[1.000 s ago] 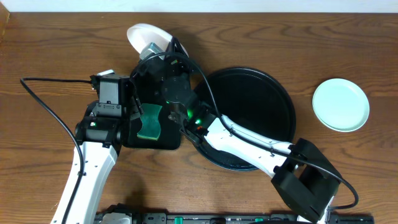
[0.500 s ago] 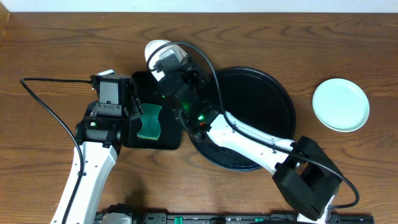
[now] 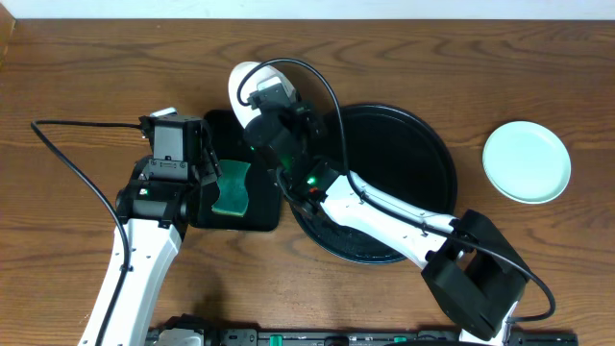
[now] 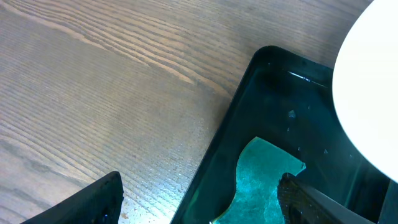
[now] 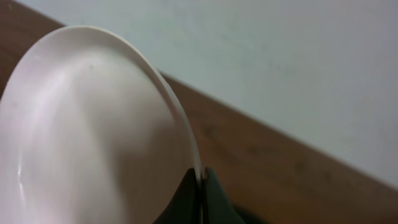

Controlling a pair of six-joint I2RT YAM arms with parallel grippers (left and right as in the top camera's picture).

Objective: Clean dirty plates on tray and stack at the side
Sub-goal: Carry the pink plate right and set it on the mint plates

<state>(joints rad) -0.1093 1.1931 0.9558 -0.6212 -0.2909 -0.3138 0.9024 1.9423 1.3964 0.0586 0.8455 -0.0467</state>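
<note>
Far left, a thin black cable [image 3: 67, 154] loops over the brown, straight-grained wood of the counter [image 3: 96, 58]; beside it my left arm [image 3: 144, 250], white shell with a black wrist block, reaches up from the near edge. The left end effector [image 4: 200, 182] hangs with its dark fingers spread wide and nothing between them, over the left edge of the rectangular black tray [image 3: 240, 223]; that tray is glossy, with rounded corners and a low wall. On its floor lies a green pad [image 3: 232, 188], flat, with one wavy cut edge and a fine speckled surface.

Just right of it, above the far end of that tray, a white plate [image 3: 242, 79] stands tipped up on edge; it is round, shallow and smooth, with a dull sheen. The right end effector [image 5: 200, 186] is pinched tight on the plate's thin rim, so the plate is clear of the counter. I can see no green mark on the side facing the wrist camera, though that view is soft; behind the plate is a plain pale wall [image 5: 298, 62].

The right arm [image 3: 384, 221] lies slantwise across the round black tray [image 3: 423, 154] and hides its near-left part; the bare part of the tray is matte black inside a raised rim, with no plate showing on it. Far right, well apart from the tray, a pale-mint plate [image 3: 527, 161] lies flat on the counter; I cannot tell whether another lies under it.
</note>
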